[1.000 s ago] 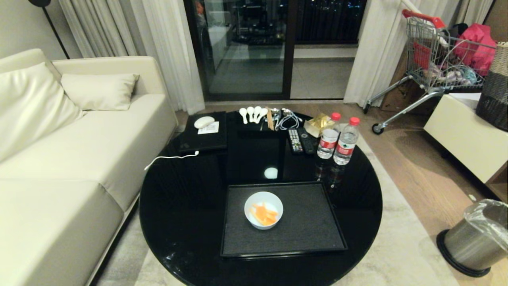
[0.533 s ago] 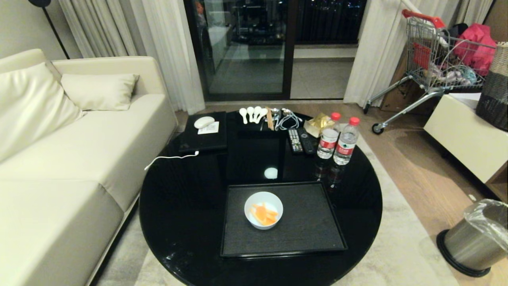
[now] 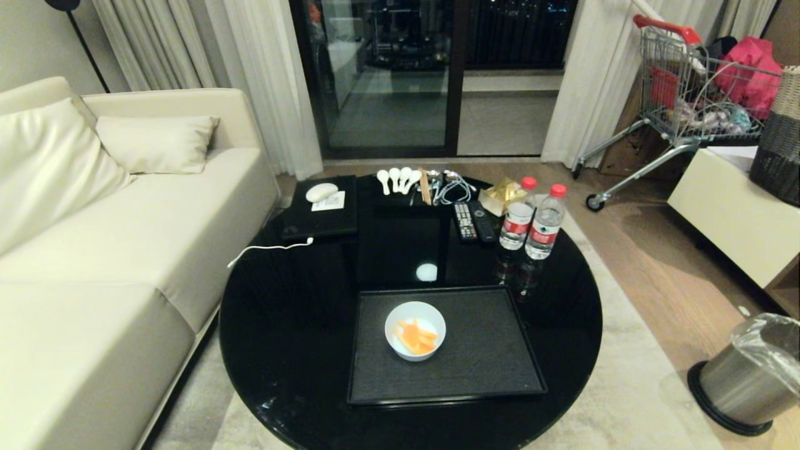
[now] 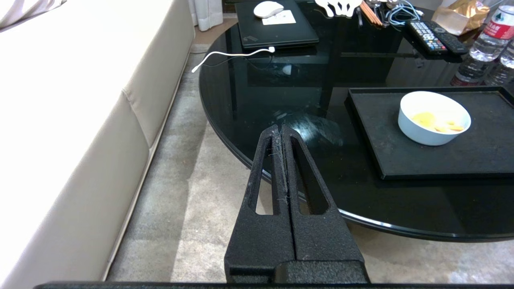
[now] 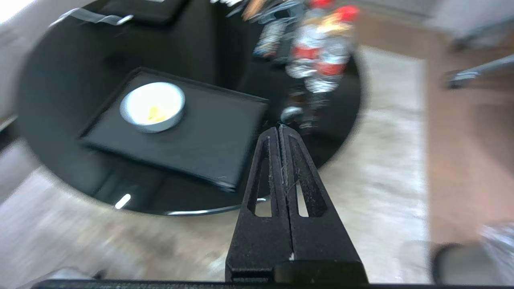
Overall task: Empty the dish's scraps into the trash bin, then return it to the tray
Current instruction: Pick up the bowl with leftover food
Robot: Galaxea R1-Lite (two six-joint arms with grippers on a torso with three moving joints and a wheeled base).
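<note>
The dish (image 3: pixel 415 330), a small white bowl, stands on the black tray (image 3: pixel 494 362) near the front of the round black table. Orange and pale yellow scraps (image 3: pixel 417 337) lie inside it. The steel trash bin (image 3: pixel 747 375) with a clear liner sits on the floor at the right. Neither arm shows in the head view. My left gripper (image 4: pixel 280 127) is shut and empty, low by the table's near left edge, with the dish (image 4: pixel 433 117) off to its side. My right gripper (image 5: pixel 278 127) is shut and empty, above the table's near right edge, apart from the dish (image 5: pixel 152 106) and tray (image 5: pixel 209 132).
Two water bottles (image 3: pixel 534 219), remotes (image 3: pixel 474 222), spoons, cables and a laptop (image 3: pixel 320 215) with a mouse fill the far half of the table (image 3: pixel 281 312). A cream sofa (image 3: pixel 94 250) runs along the left. A shopping cart (image 3: pixel 687 87) and low cabinet (image 3: pixel 731 212) stand at the right.
The head view is unchanged over the last second: dish, tray and bin have not moved, and no arm has entered it.
</note>
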